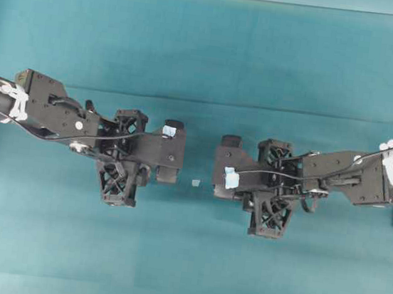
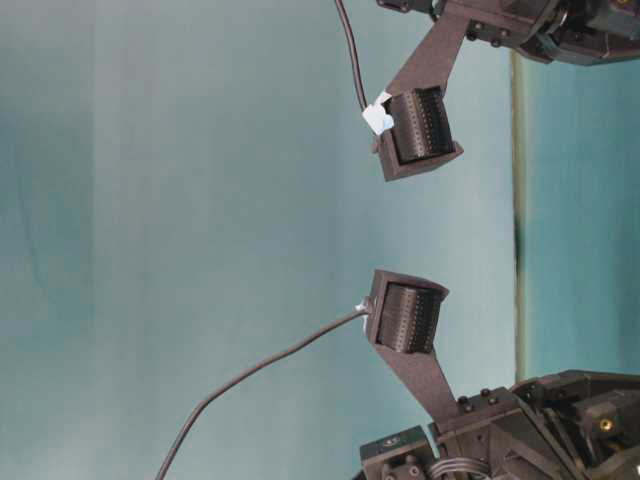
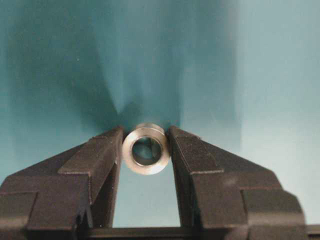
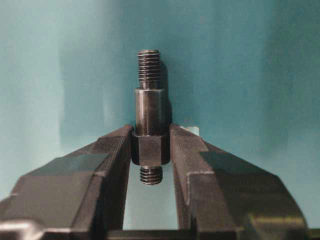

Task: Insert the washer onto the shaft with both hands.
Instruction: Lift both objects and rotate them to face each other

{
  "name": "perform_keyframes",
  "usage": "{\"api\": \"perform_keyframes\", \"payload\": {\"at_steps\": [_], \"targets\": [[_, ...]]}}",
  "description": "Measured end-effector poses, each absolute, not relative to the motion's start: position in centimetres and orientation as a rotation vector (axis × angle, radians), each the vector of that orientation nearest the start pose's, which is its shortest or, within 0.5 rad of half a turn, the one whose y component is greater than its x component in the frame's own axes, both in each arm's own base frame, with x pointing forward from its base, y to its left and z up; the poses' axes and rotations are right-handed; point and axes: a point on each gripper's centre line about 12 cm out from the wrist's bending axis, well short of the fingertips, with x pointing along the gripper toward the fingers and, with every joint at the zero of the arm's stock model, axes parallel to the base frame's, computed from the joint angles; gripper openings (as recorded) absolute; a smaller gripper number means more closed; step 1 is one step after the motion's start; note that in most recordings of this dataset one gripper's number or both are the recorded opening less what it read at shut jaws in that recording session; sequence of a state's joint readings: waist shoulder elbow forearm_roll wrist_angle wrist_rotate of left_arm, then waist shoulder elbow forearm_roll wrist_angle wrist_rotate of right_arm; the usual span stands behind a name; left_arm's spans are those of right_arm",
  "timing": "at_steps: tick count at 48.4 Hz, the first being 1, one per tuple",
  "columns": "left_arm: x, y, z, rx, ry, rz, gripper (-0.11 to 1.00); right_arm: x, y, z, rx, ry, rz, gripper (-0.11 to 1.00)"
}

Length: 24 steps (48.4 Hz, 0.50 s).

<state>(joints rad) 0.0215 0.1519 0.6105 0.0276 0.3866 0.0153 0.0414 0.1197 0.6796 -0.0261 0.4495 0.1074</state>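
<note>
Left gripper (image 3: 146, 145) jaws clamped; right gripper (image 4: 150, 145) jaws clamped; arms apparently level, facing each other.

The small pale square tape scrap (image 1: 196, 183) lies on the teal cloth-covered table (image 1: 182, 260), between the black left gripper (image 1: 171, 152) and the black right gripper (image 1: 226, 166), about midway.

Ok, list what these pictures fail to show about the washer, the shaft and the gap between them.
- Overhead view: washer and shaft both hidden under the left gripper and right gripper.
- Table-level view: neither part can be made out.
- Wrist views: washer and shaft never share a frame, so alignment cannot be told.
</note>
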Motion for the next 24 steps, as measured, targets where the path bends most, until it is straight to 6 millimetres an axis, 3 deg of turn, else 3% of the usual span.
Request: {"api": "perform_keyframes", "payload": {"at_steps": [24], "targets": [[36.64, 1.18, 10.54, 0.026, 1.125, 0.011, 0.34, 33.99, 1.13, 9.43, 0.045, 1.205, -0.027, 0.0]]}}
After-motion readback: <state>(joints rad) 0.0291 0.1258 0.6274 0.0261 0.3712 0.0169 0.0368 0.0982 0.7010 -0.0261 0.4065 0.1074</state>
